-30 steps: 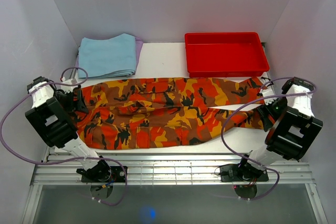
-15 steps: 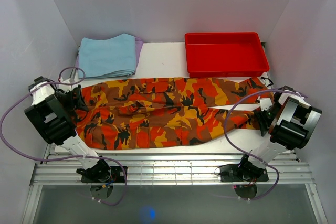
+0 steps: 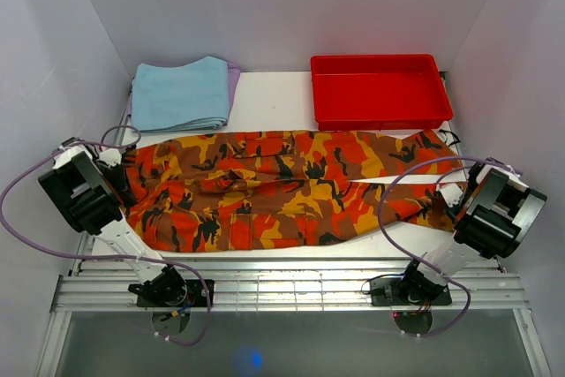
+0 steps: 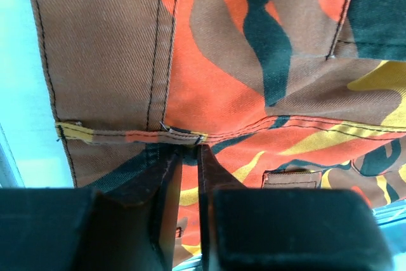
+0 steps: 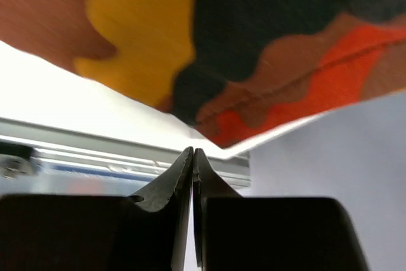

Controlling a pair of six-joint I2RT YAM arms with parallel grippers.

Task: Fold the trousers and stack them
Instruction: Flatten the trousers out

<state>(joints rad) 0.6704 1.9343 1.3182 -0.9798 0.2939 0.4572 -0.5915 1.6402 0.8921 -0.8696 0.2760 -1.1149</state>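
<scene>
Top external first: the trousers (image 3: 282, 187) lie flat and lengthwise across the table (image 3: 269, 99), waist on the left, leg ends on the right. The left arm (image 3: 79, 196) sits at the waist end and the right arm (image 3: 499, 214) at the hems. A folded blue cloth (image 3: 181, 93) and a red tray (image 3: 380, 61) sit behind, apart from the trousers.

Left wrist: the left gripper (image 4: 189, 150) has its jaws a thin slit apart, tips right at the waistband seam. Honestly can't tell if any cloth is pinched in there.

Right wrist: the right gripper (image 5: 193, 152) has its jaws pressed together, with the hem edge just above the tips and nothing visibly between them.

So my read is that this is the get-a-hold stage before the first fold. To do it well, I'd want both grippers biting past the stitched edge, not just nipping it, since this cloth looks floppy. The right one probably needs to open and come in under the hem. Then lift both ends evenly so the fold lands square.
</scene>
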